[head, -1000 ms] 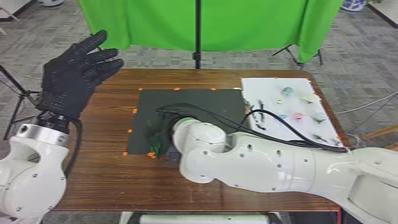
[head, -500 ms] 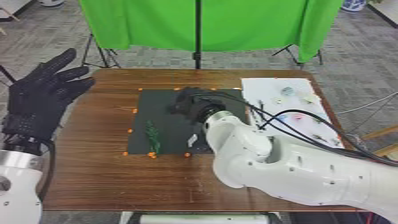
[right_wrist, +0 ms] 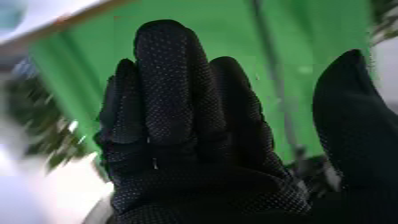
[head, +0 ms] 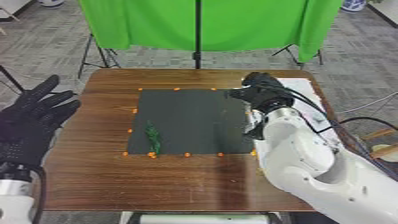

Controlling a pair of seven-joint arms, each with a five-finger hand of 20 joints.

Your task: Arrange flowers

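Green sprig (head: 153,137) on dark mat (head: 193,120), right hand (head: 266,95) with fingers straight, left hand (head: 28,125) with fingers spread

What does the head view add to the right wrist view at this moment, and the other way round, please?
Head view's own: the left hand, open, and a green sprig lying on the dark mat.

Right wrist view's own: a close look at straight, upward fingers, with the thumb standing apart from them.

Shared: the right hand and the green cloth.
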